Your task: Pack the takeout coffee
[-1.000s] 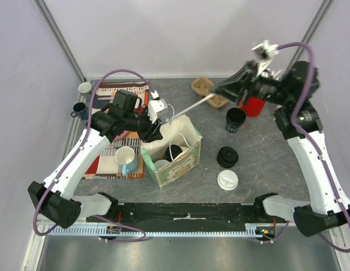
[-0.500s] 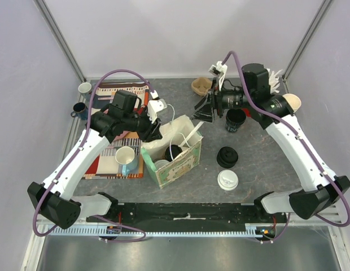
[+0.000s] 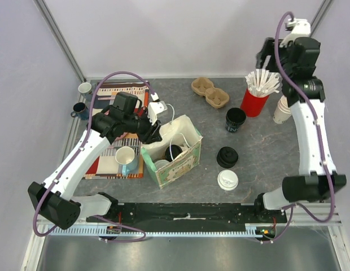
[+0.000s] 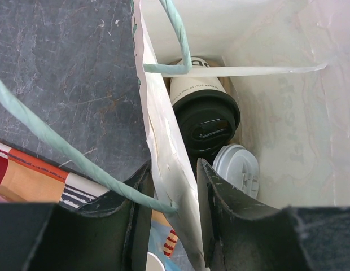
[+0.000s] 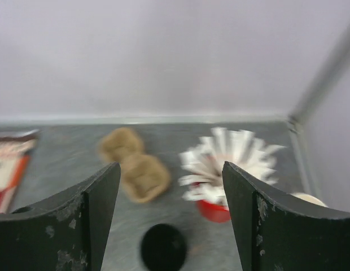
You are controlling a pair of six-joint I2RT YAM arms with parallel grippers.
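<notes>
A printed paper bag [image 3: 183,164] stands open mid-table. Inside it are a pale cup with a black lid [image 4: 204,113] and a takeout coffee with a white lid [image 4: 236,169]. A thin white strip [image 4: 248,70] crosses the bag's inside. My left gripper [image 3: 156,131] [image 4: 174,169] is shut on the bag's left wall [image 4: 163,141], one finger inside and one outside. A loose white lid lies on the table to the right of the bag. My right gripper [image 3: 266,56] [image 5: 170,166] is high at the back right, open and holding nothing.
A black lid [image 3: 227,156], a lidless black cup [image 3: 235,119], a red cup of white sticks [image 3: 258,93], a cardboard carrier [image 3: 209,93] and stacked paper cups [image 3: 282,110] stand right of the bag. Mugs [image 3: 126,158] and a striped mat [image 3: 116,93] lie to the left.
My right gripper brought a thin white stick to the bag, opened, and swung up to the back right. The left arm has kept its hold on the bag wall.
</notes>
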